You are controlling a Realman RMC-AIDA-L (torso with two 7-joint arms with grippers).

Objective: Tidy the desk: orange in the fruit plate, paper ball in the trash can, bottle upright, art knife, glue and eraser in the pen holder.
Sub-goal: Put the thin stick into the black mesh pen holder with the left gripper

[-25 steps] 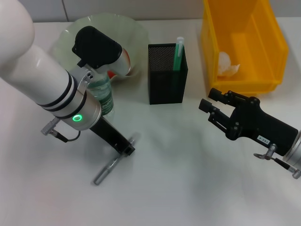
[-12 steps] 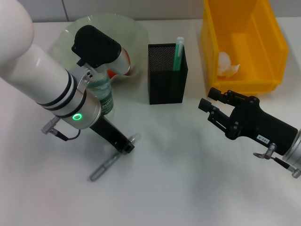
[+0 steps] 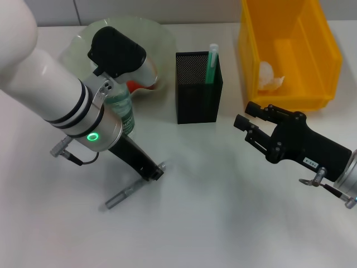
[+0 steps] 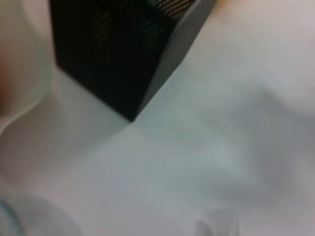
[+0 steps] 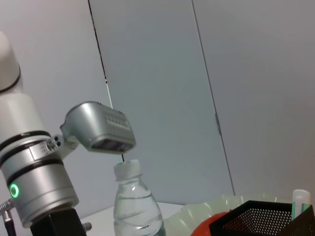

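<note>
Nearest the camera, the art knife (image 3: 124, 194) lies flat on the white desk (image 3: 212, 223), a slim grey stick whose long axis runs on a diagonal: one end reaches toward the robot and its left, the other is held between the tips of the left gripper (image 3: 153, 173). Those tips are pinched together on the knife. The gripper sits low over the desk at the knife's upper end, which I judge to be the grasp stage for this tool, as it is the one item not yet put away.

Out to that gripper's right, well apart across bare desk, the right gripper (image 3: 245, 121) hangs idle with its fingers spread and nothing between them.

Beyond the left gripper, partly behind the left wrist, the bottle (image 3: 121, 114) stands upright, cap up, so that step looks done. Farther back and to the right stands the pen holder (image 3: 198, 95), with a green-capped glue stick (image 3: 211, 64) upright in one corner. Behind the bottle, the fruit plate (image 3: 162, 39) holds the orange (image 3: 134, 85), mostly hidden. Farthest right, the trash can (image 3: 329, 56) contains the paper ball (image 3: 269, 75).
</note>
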